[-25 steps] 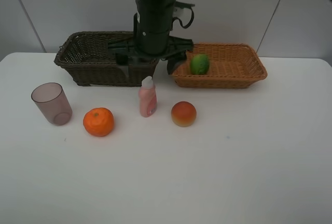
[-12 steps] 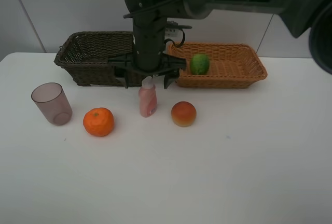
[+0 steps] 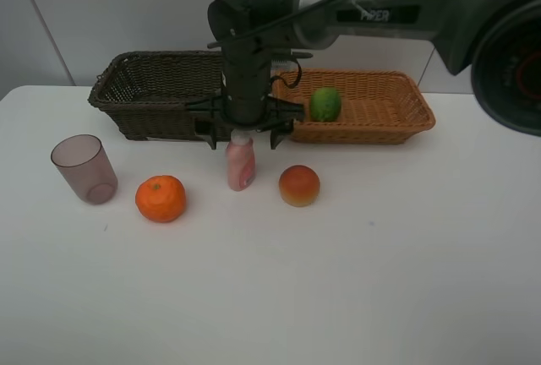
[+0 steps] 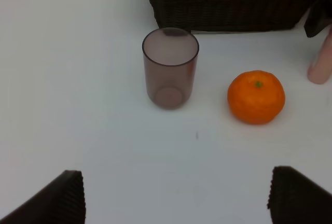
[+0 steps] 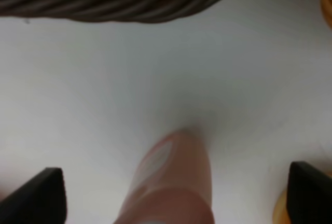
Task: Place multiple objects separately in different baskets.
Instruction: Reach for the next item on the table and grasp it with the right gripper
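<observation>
White counter carries the upright pink bottle (image 3: 240, 169) at 5 o'clock of the dark brown basket (image 3: 135, 86), our right pincer (image 3: 243, 139) spread astride its cap; we fear an off-centre squeeze tipping it toward the orange-red fruit (image 3: 299, 185) at its 4 o'clock.

In the high view the right arm (image 3: 247, 86) hides the right end of the dark brown basket (image 3: 144, 99) and part of its inside. The right wrist view shows the pink bottle (image 5: 174, 182) blurred and cut off by the frame edge, its cap unseen. In the left wrist view the left gripper (image 4: 176, 198) shows only two dark fingertips, and the bottle is cut by the edge
</observation>
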`<state>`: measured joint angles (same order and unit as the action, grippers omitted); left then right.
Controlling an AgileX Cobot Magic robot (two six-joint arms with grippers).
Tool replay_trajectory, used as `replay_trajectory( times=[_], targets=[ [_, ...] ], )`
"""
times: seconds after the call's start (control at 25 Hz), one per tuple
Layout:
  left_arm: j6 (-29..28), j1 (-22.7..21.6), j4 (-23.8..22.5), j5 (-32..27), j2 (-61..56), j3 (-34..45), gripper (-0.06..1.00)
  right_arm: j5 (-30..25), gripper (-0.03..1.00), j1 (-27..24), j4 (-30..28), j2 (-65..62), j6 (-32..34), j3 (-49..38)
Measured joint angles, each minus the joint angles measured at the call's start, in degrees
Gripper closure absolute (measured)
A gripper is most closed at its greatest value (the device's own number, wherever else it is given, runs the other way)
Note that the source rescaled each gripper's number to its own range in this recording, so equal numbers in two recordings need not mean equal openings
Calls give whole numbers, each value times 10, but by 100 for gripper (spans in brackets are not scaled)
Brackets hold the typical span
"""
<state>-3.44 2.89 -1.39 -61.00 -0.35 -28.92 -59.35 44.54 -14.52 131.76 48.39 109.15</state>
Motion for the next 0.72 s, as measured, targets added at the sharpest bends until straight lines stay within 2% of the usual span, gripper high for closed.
replay_trajectory(
  times=[0.24,0.32,0.44,0.56,0.6,0.72],
  targets=[
    [0,0,0,0,0,0,3,4,16,0,2,17,0,0],
    [0,0,0,0,0,0,3,6,21,0,6,17,0,0],
    [0,0,0,0,0,0,3,14,42,0,6,17,0,0],
    [0,0,0,0,0,0,3,15,84,0,7,17,0,0],
    [0,0,0,0,0,0,3,16,89,0,7,17,0,0],
    [0,0,0,0,0,0,3,16,89,0,7,17,0,0]
  ],
)
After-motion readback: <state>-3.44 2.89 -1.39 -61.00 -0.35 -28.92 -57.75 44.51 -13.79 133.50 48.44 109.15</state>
